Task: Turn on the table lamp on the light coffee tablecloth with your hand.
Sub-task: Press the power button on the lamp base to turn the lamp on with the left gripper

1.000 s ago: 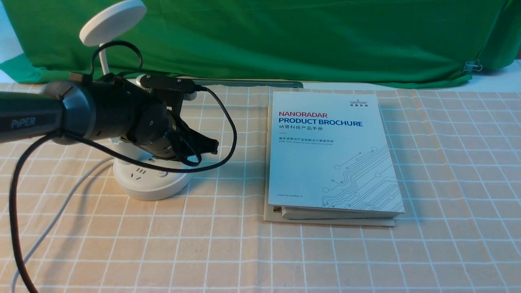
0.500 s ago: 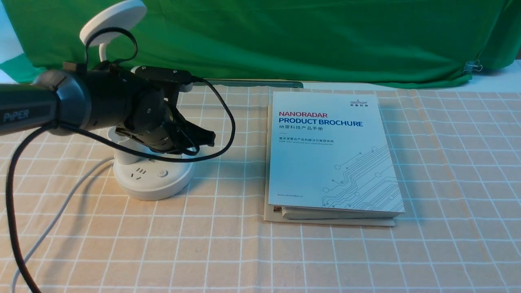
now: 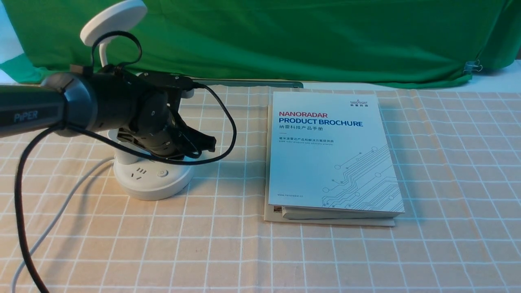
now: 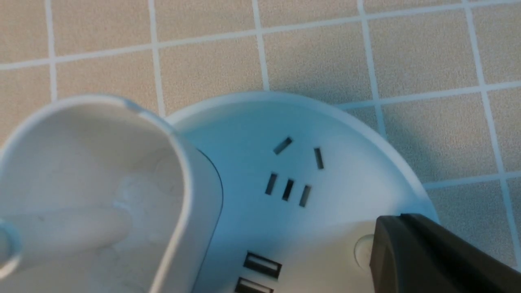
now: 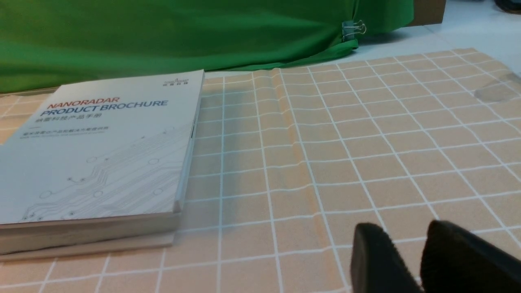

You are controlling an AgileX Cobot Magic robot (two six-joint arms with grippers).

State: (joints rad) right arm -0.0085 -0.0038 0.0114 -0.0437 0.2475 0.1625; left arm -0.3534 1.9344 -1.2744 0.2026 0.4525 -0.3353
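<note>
1. Table lamp (image 3: 152, 179) stands on the light coffee tablecloth (image 3: 228, 244).
2. Left gripper (image 3: 205, 143), jaws apparently closed, hovers above the lamp's base.
3. Risk: the tip lands beside the lamp's button (image 3: 162, 173), so the lamp does not switch on.

A wrinkled plain green fabric backdrop (image 3: 285, 40) spans the whole rear, its lower edge resting on a pale white surface (image 3: 498, 77); a small silver metal binder clip (image 3: 472, 67) pinches its right side; a brown boxy shape (image 5: 425, 10) stands beyond; the light is soft and even.
</note>
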